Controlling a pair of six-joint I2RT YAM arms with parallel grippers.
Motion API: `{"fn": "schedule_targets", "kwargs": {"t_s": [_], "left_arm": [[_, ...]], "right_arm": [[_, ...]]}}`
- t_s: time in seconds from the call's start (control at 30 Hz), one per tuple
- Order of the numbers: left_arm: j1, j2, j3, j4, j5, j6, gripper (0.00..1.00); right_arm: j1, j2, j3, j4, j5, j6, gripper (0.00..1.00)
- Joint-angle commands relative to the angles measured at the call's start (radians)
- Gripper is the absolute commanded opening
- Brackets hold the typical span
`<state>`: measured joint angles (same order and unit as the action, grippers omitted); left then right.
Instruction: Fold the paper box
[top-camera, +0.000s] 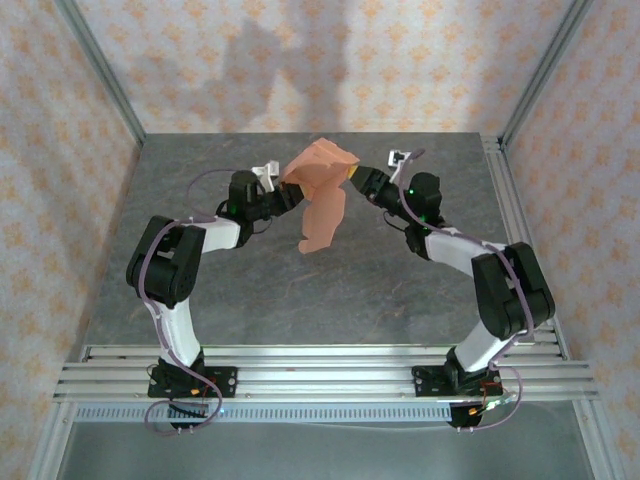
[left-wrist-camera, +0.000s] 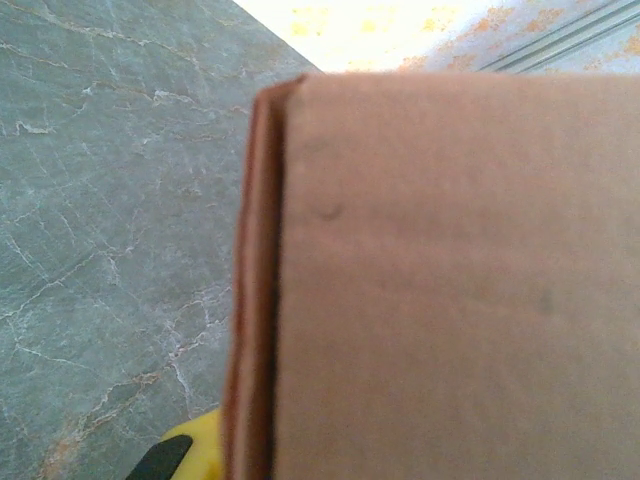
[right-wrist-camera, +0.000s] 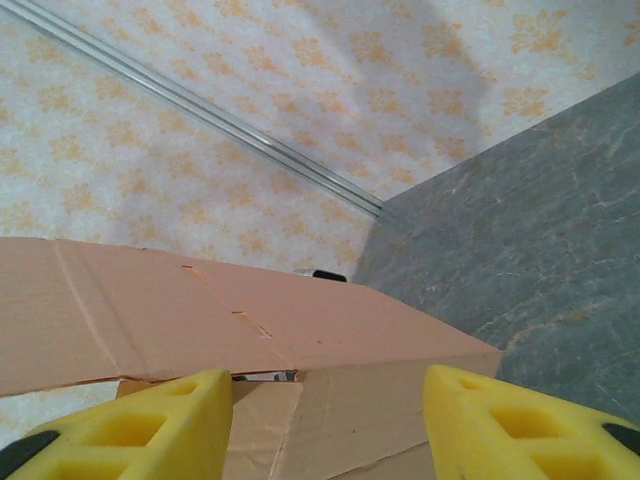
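Observation:
The salmon-pink paper box (top-camera: 322, 190) hangs in the air above the back of the table, partly folded, with a long flap drooping down. My left gripper (top-camera: 283, 187) holds its left edge. In the left wrist view the card (left-wrist-camera: 450, 280) stands very close, one yellow finger (left-wrist-camera: 190, 452) shows beside its folded edge, and the other finger is hidden behind it. My right gripper (top-camera: 357, 178) is at the box's right side. It is open (right-wrist-camera: 325, 420), its yellow fingers (right-wrist-camera: 160, 430) wide apart, and creased panels of the box (right-wrist-camera: 300, 320) lie between and beyond them.
The grey marbled table (top-camera: 300, 290) lies below, walled by patterned panels (top-camera: 330, 60) with aluminium posts (top-camera: 100, 70) at the back corners. An aluminium rail (top-camera: 320, 375) carries both arm bases along the near edge.

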<state>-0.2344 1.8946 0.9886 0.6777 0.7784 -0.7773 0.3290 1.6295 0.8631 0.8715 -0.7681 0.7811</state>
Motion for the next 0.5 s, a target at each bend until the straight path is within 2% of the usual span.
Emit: {"fn": "schedule_targets", "kwargs": {"t_s": [0.0, 0.17, 0.33, 0.47], "left_arm": [[0.003, 0.003, 0.030, -0.012, 0.016, 0.029, 0.00], [0.004, 0.004, 0.028, 0.016, 0.007, 0.001, 0.00], [0.003, 0.007, 0.031, 0.046, 0.004, -0.029, 0.00], [0.004, 0.001, 0.039, 0.017, 0.011, -0.009, 0.00]], "right_arm": [[0.012, 0.021, 0.029, 0.028, -0.031, -0.024, 0.53], [0.012, 0.009, -0.006, 0.038, -0.013, -0.031, 0.53], [0.003, -0.037, -0.086, 0.094, 0.068, -0.039, 0.53], [0.007, -0.065, -0.110, 0.109, 0.076, -0.071, 0.53]]}}
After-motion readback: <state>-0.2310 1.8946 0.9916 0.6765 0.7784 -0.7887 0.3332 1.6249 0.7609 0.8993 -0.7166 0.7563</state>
